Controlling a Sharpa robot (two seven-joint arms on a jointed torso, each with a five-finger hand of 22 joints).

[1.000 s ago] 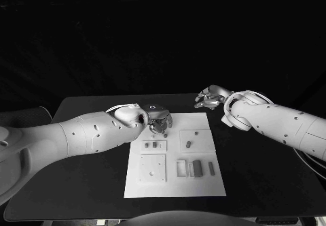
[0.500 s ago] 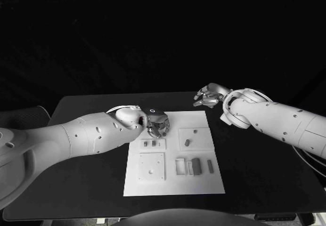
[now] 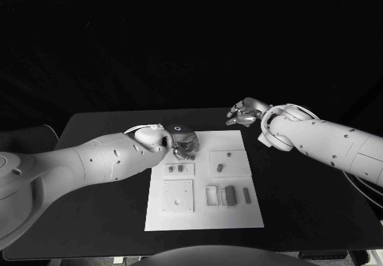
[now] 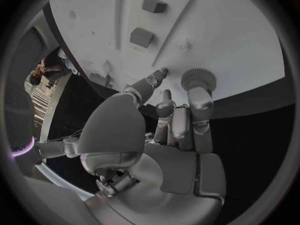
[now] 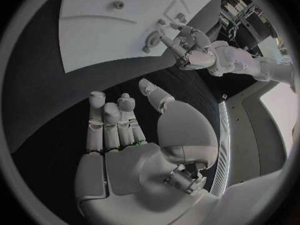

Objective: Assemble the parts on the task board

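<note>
- One flat white rectangular task board (image 3: 203, 213) lies mid-table on the black table (image 3: 104, 216).
- About six small grey parts (image 3: 231, 195) on it; exact count unclear. No writing legible.
- Left silver hand (image 3: 185, 145): fingers curled down at the board's far edge, parts just beyond the fingertips; whether it holds anything, cannot tell.
- Right silver hand (image 3: 246, 112): fingers loosely apart, holding nothing, off the board.
</note>
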